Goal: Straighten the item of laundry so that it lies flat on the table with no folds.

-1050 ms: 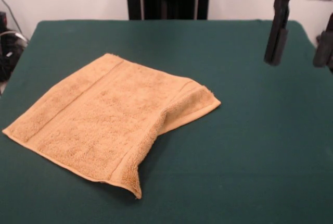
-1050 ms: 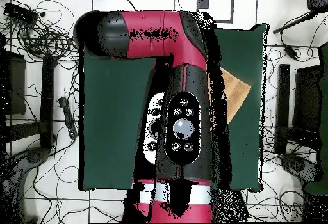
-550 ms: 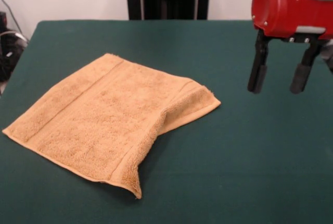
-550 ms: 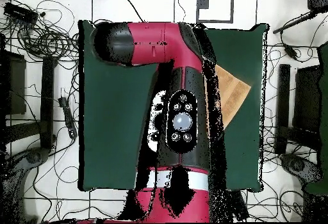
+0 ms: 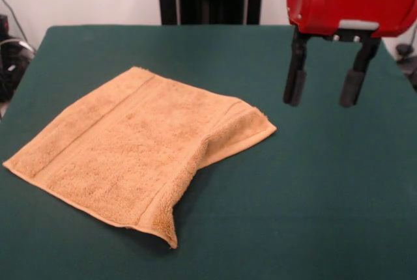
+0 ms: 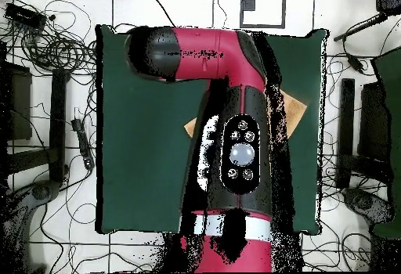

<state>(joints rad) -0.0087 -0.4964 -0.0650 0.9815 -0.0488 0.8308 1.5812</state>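
One fold left: towel [image 5: 140, 153] on table [image 5: 326, 195], picture-left of centre, right edge doubled under. Gripper [image 5: 322, 88] hovers beside it, jaws apart, empty. Best grab: folded corner, low pinch, drag outward.

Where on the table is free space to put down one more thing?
In the front view, the table is bare right of the towel, below the open gripper, and in the strip behind the towel. The left side is crowded: the towel nearly reaches that edge.
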